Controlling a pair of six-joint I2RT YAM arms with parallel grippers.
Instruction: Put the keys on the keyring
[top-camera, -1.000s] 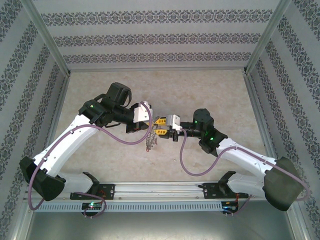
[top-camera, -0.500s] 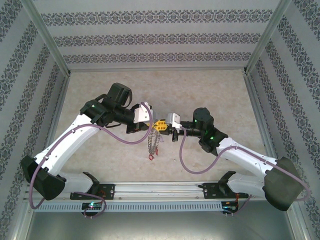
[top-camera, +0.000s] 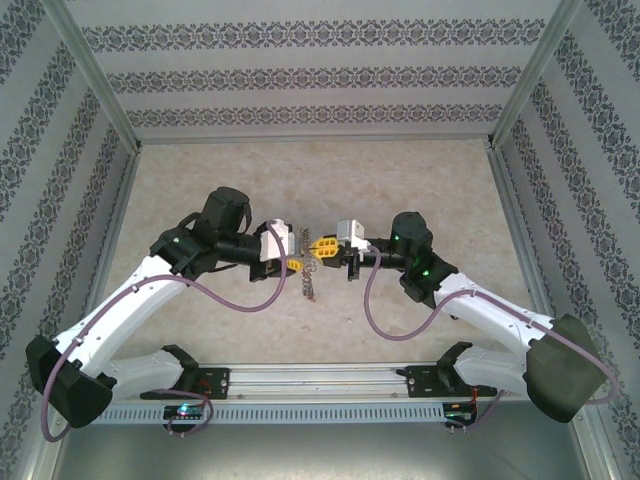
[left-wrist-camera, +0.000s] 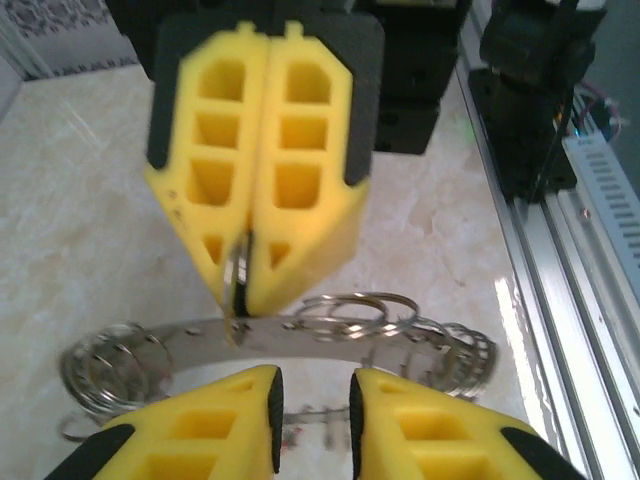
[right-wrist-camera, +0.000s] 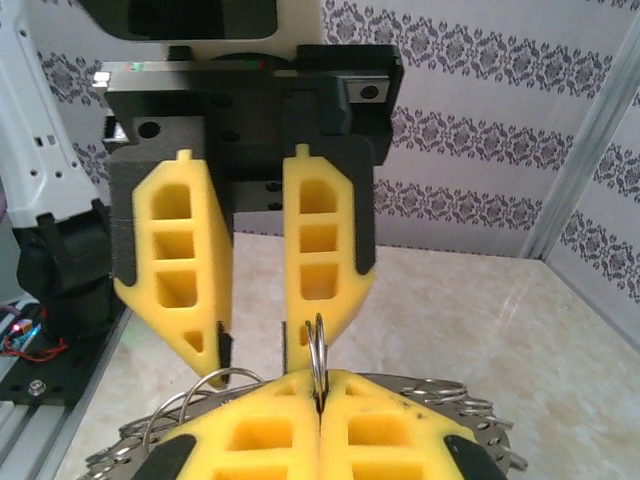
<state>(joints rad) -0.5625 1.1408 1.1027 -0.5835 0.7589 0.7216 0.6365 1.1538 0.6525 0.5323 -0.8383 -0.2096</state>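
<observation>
Silvery metal keyring (top-camera: 308, 279) of fine chain-like links hangs in the air between the 2 grippers, above the middle of the beige marbled tabletop (top-camera: 440, 190) and not touching it. From above it looks like a short dangling clump, too small for me to tell whether any keys hang on it.

The right gripper (top-camera: 316, 247) points left, its yellow foam fingers (right-wrist-camera: 250, 430) pressed together with no gap. They pinch 1 thin wire turn of the keyring (right-wrist-camera: 318, 352), which stands edge-on in the seam between them. The left wrist camera shows the same clamp from the other side: the right gripper (left-wrist-camera: 245, 292) has the wire caught at its very tip, and the rest of the keyring (left-wrist-camera: 330, 338) stretches sideways below as a flat band with coiled ends and 2 or 3 small loose rings lying on it.

The left gripper (top-camera: 296, 263) faces it from the left, just beside the loop. Its yellow fingers (left-wrist-camera: 215, 420) stand a little way apart and have hold of nothing. Seen from the right wrist, the left gripper (right-wrist-camera: 258, 350) has its jaws spread, with the upright wire in front of 1 fingertip, not between the two.

Purple cables (top-camera: 225, 300) droop from both white arms.
</observation>
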